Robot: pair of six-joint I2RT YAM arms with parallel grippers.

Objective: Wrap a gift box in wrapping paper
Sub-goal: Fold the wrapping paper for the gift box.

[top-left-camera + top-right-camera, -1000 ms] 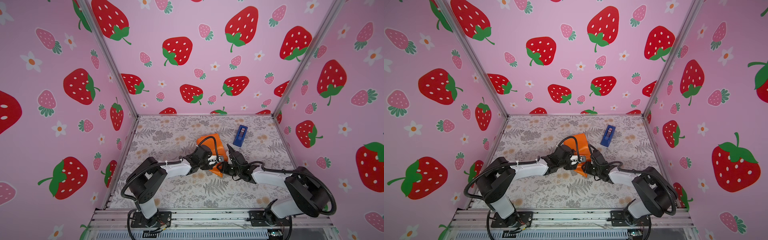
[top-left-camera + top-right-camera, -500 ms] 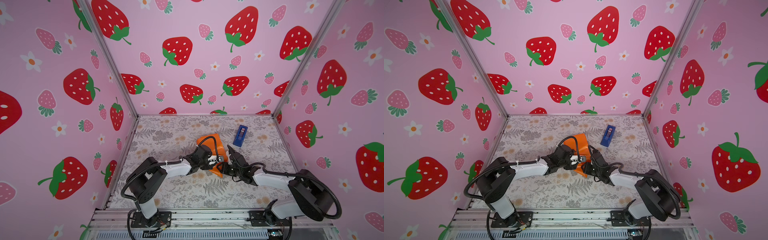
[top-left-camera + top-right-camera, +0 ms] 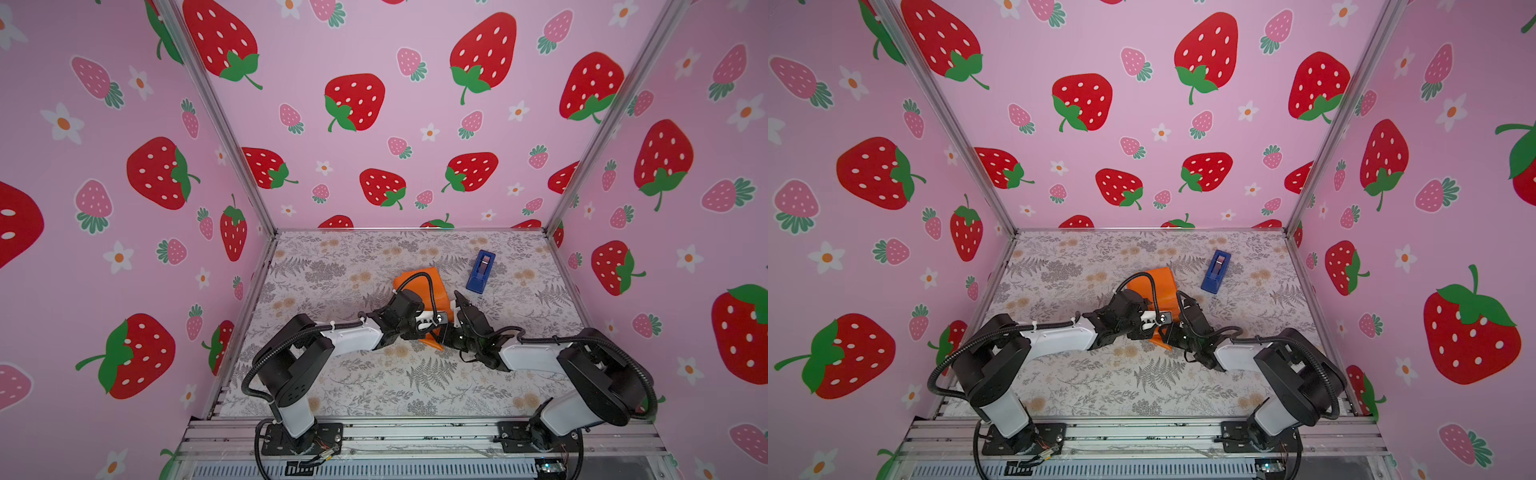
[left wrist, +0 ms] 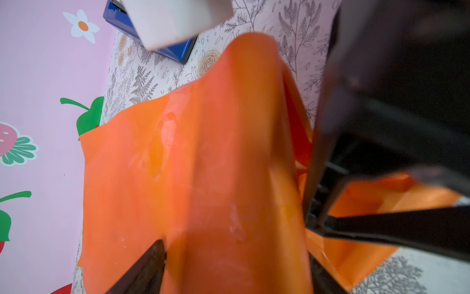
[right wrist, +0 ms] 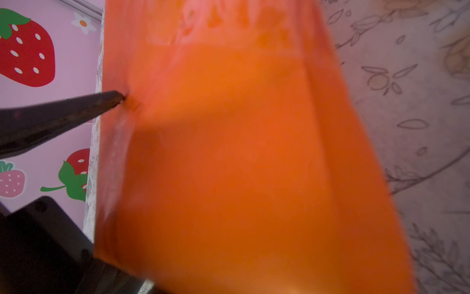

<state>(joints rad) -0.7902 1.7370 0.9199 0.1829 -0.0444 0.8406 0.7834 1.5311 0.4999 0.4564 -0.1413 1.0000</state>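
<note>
The orange wrapping paper (image 3: 419,282) lies folded into a bundle at mid-table; the gift box is hidden beneath it. My left gripper (image 3: 438,320) reaches in from the left. In the left wrist view its two dark fingers (image 4: 142,269) stand either side of the raised paper (image 4: 216,165), jaws wide and not shut on it. My right gripper (image 3: 451,332) meets the bundle's near right corner from the right. Paper (image 5: 241,152) fills the right wrist view and covers that gripper's own jaws. A dark fingertip (image 5: 112,99) of the left gripper touches the sheet there.
A blue tape dispenser (image 3: 481,266) lies on the floral table cover (image 3: 374,382) behind and right of the bundle. Pink strawberry walls (image 3: 124,249) close in the left, back and right sides. Both arm bases stand on the front rail (image 3: 415,432).
Both grippers stay at the orange bundle. The right arm's elbow has shifted slightly; the paper looks the same.
</note>
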